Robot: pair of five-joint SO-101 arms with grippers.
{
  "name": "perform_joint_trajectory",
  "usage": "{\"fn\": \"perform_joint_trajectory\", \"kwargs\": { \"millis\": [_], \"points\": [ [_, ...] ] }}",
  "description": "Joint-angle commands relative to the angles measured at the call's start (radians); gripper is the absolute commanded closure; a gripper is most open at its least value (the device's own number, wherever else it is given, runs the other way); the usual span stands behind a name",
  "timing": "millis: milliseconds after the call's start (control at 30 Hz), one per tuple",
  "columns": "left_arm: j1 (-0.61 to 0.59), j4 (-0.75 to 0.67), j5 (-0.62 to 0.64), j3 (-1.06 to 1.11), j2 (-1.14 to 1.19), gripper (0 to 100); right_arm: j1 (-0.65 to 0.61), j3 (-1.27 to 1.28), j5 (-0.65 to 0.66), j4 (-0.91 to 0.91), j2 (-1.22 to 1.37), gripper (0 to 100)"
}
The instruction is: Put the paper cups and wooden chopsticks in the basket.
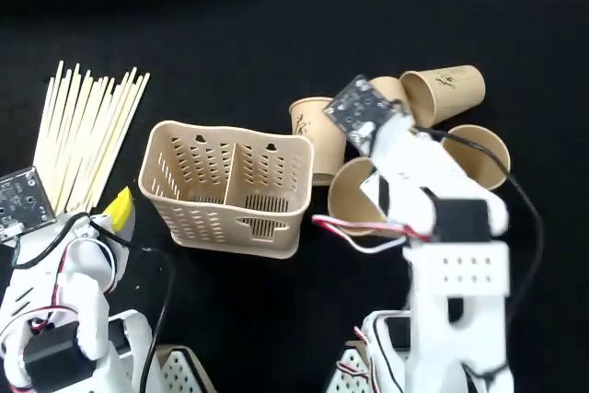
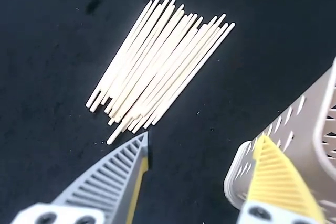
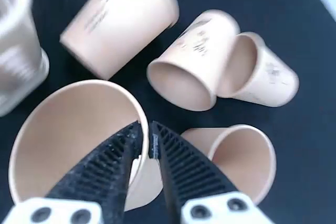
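Observation:
A pile of wooden chopsticks [image 1: 85, 131] lies at the table's left, also in the left wrist view [image 2: 157, 61]. My left gripper [image 2: 203, 139] hangs open just short of their near ends, beside the beige slotted basket [image 1: 225, 186]; its yellow finger [image 1: 120, 207] shows in the high view. Several paper cups [image 1: 446, 89] cluster right of the basket. My right gripper [image 3: 145, 128] is shut on the rim of the paper cup [image 3: 73, 145] nearest the basket, one finger inside and one outside. The other cups [image 3: 194, 61] lie on their sides around it.
The basket wall [image 2: 315, 129] stands close to my left gripper's yellow finger. The right arm's body [image 1: 442, 218] covers part of the cup cluster. Black table surface stretches open behind the basket and in front of it.

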Motion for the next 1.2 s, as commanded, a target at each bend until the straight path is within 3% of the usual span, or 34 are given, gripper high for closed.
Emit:
{"fn": "perform_joint_trajectory", "kwargs": {
  "millis": [0, 300, 533, 633, 1167],
  "points": [
    [-0.005, -0.014, 0.005, 0.007, -0.003, 69, 0.006, -0.199, -0.103, 0.091, -0.038, 98.8],
    [-0.007, -0.014, 0.005, 0.015, -0.003, 69, -0.017, -0.736, -0.583, 0.183, 0.028, 98.5],
    [-0.007, -0.014, 0.005, 0.015, -0.003, 69, -0.399, -0.918, -0.783, 0.176, 0.070, 98.5],
    [-0.007, -0.014, 0.005, 0.015, -0.003, 69, -0.422, -0.875, -0.878, 0.147, 0.097, 98.5],
    [-0.007, -0.014, 0.005, 0.015, -0.003, 69, -0.460, -0.377, -0.904, -0.018, 0.104, 98.5]
  ]
}}
